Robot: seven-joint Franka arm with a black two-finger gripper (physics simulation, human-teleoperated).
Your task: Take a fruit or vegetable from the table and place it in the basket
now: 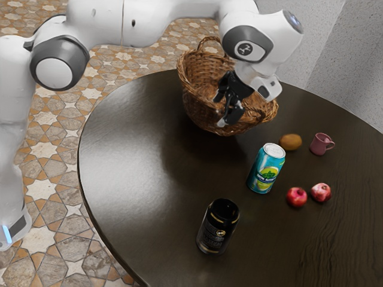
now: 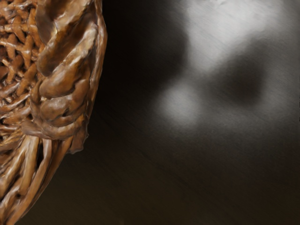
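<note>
OK, so your arm (image 1: pixel 134 21) comes in from the exterior view's left, runs across the top, then bends down at the wrist. Your tool (image 1: pixel 223 118) points down, tilted toward the exterior view's left, and sits at the near rim of the basket (image 1: pixel 197 95). In the wrist view the woven rim (image 2: pixel 65 93) is close to the hand, with counter (image 2: pixel 187 173) on its outer side. Can't tell you whether the tool is wide or narrow; it's dark against dark there.

Head count: one basket, two cans, one mug and three pieces of fruit. The cans are a teal one (image 1: pixel 266 169) and a black one (image 1: pixel 218 227), both upright. The mug (image 1: pixel 320 144) is pink. For fruit you've got one brown oval (image 1: pixel 291 142) and two red ones, a darker one (image 1: pixel 296 197) and a paler one (image 1: pixel 321 192). All three are on the counter, outside the basket. The brown one lies near the mug, and the reds are just beside each other, with a small gap.

Room-wise, the counter is round and its curved edge runs behind the basket and down the exterior view's left. You've got a big bare stretch from that edge over to the cans. It's tighter around the teal can, which stands between the black can and the brown fruit, with the reds near its base.
</note>
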